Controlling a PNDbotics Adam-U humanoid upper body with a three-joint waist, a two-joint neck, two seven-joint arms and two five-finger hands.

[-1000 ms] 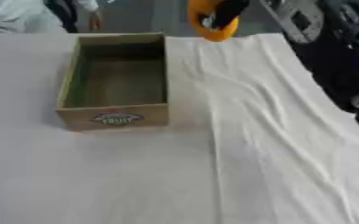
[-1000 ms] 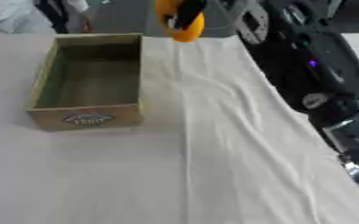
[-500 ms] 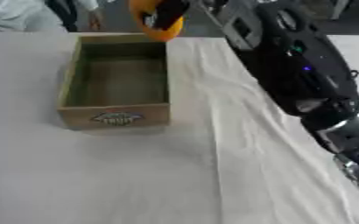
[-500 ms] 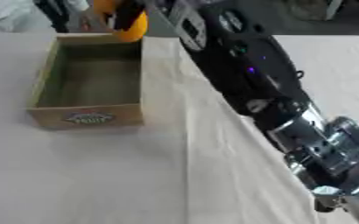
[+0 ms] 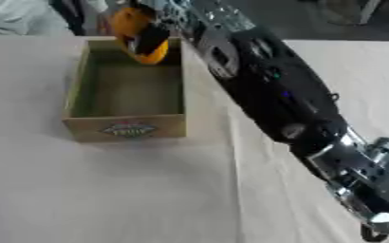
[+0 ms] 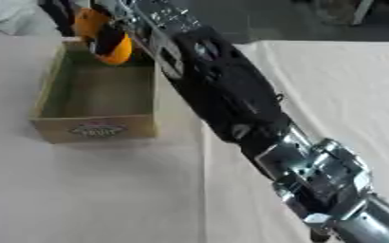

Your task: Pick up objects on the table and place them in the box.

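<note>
My right hand (image 5: 154, 37) is curled round an orange rounded object (image 5: 131, 28) and holds it above the far end of the wooden box (image 5: 128, 128). The object hangs over the box's back edge, inside its outline. My right arm (image 5: 264, 90) stretches in from the lower right, crossing the table to the box's right side. The box is open on top, with a label on its near wall, and its floor looks bare. My left hand shows in neither view.
A white cloth (image 5: 131, 190) covers the table, with folds on the right half (image 6: 347, 95). People stand beyond the far edge at the top left. The floor beyond the table is dark.
My right arm has swung left and reached forward, carrying the orange object from right of the box to above its far end. The view has barely shifted.
</note>
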